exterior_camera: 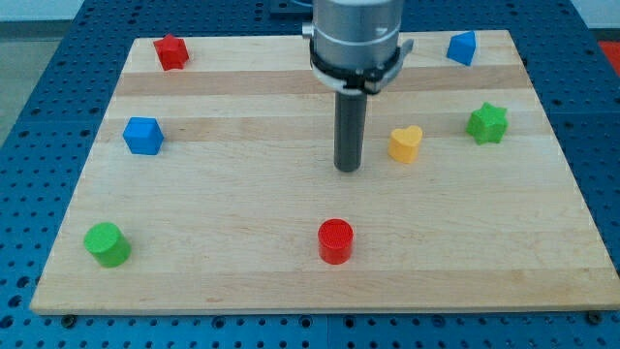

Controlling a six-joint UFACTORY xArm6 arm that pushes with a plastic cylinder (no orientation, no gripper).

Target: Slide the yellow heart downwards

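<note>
The yellow heart [406, 142] lies on the wooden board [242, 252], right of centre in the view. My tip [348, 169] rests on the board to the heart's left and slightly below it, a short gap apart, not touching. The rod hangs from the grey arm head at the view's top centre.
A red cylinder [336, 240] stands at the bottom centre, a green cylinder [107, 243] at bottom left, a blue cube [142, 135] at left, a red star-like block [171, 51] at top left, a blue block [462, 47] at top right, a green star [487, 123] right of the heart.
</note>
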